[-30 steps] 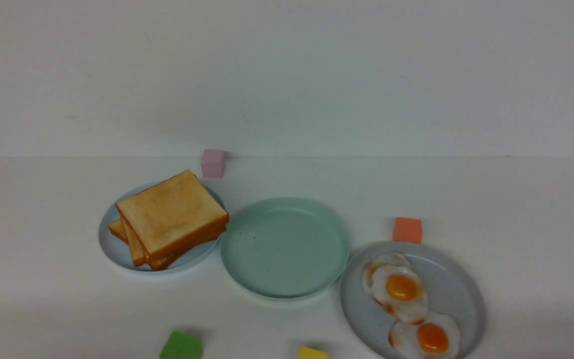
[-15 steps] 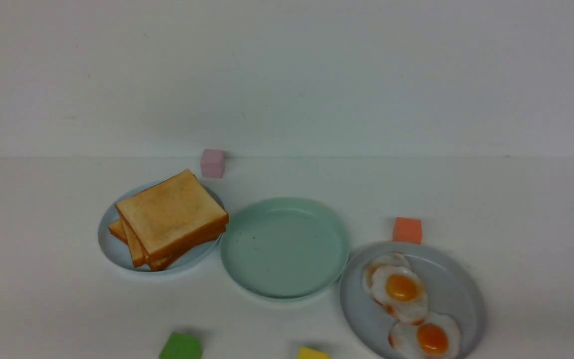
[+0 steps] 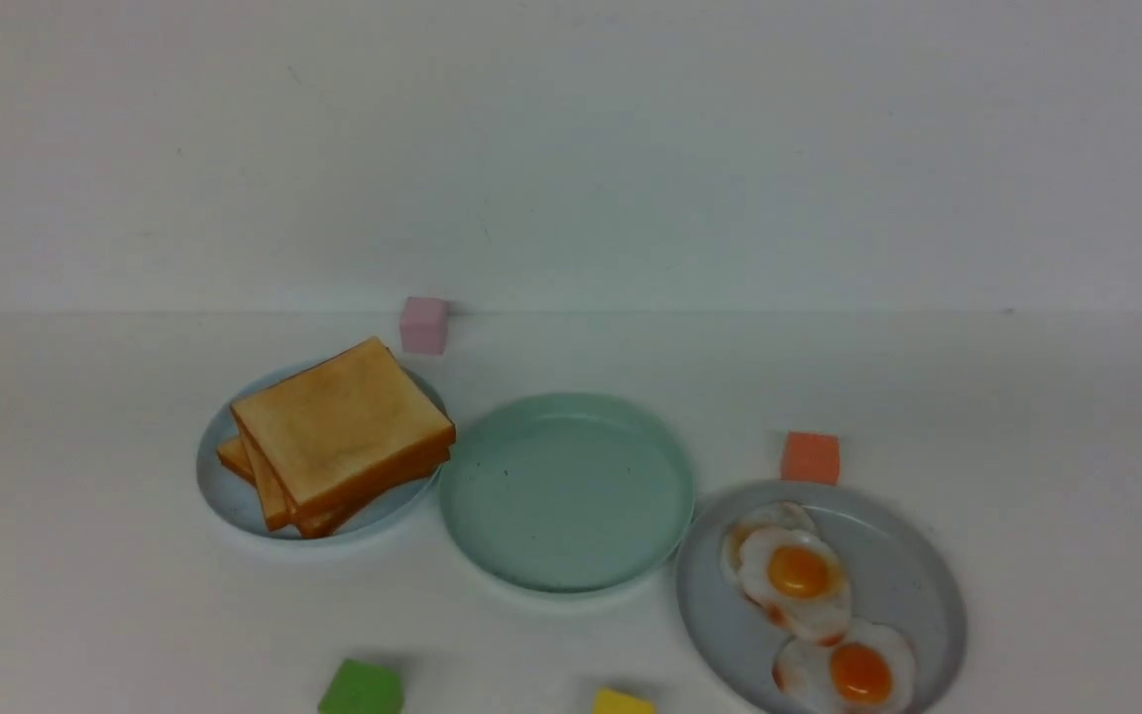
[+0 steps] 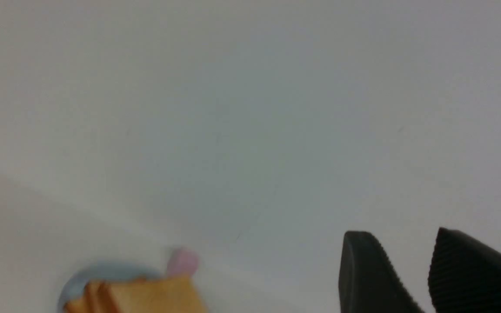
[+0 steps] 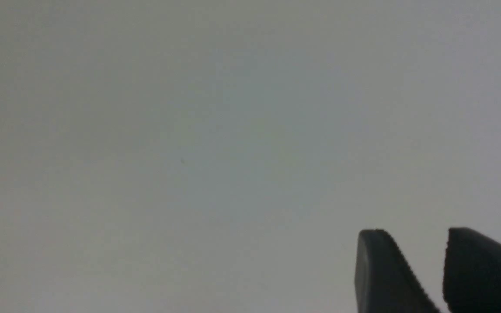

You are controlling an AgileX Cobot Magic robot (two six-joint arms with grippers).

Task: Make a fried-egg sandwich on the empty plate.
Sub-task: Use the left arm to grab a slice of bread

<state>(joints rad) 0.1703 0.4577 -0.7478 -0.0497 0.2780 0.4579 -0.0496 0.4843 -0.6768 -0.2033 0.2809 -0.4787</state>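
Only in the wrist views do we see the left fingers (image 4: 365, 278) and right fingers (image 5: 381, 278), parted and empty. The front view shows the green plate (image 3: 566, 496) bare, toast (image 3: 343, 426) on the blue plate (image 3: 219, 486), and eggs (image 3: 797, 575) on the grey plate (image 3: 908, 575).

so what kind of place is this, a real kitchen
Likely a robot test bench, not a kitchen: plain white table and wall, fake-looking toast and fried eggs, coloured cubes scattered around.

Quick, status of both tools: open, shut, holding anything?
Left tool: open, holding nothing.
Right tool: open, holding nothing.
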